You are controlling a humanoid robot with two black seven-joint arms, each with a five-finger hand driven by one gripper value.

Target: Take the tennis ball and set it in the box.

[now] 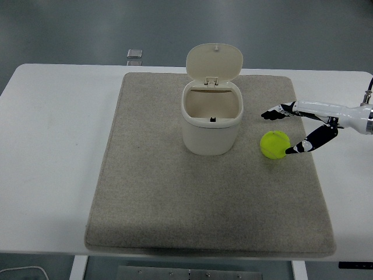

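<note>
A yellow-green tennis ball (274,144) lies on the grey mat (163,198), to the right of the box. The box (211,121) is a cream bin standing upright at the mat's middle back, its hinged lid (214,61) tipped up and its inside bare. My right hand (280,131) reaches in from the right edge with fingers spread. Its fingers (274,113) lie just above and behind the ball, and its thumb (298,146) is beside the ball's right side. It holds nothing. The left arm is out of view.
The grey mat covers most of the white table (52,146). A small grey square object (134,54) lies at the table's far edge, behind the mat.
</note>
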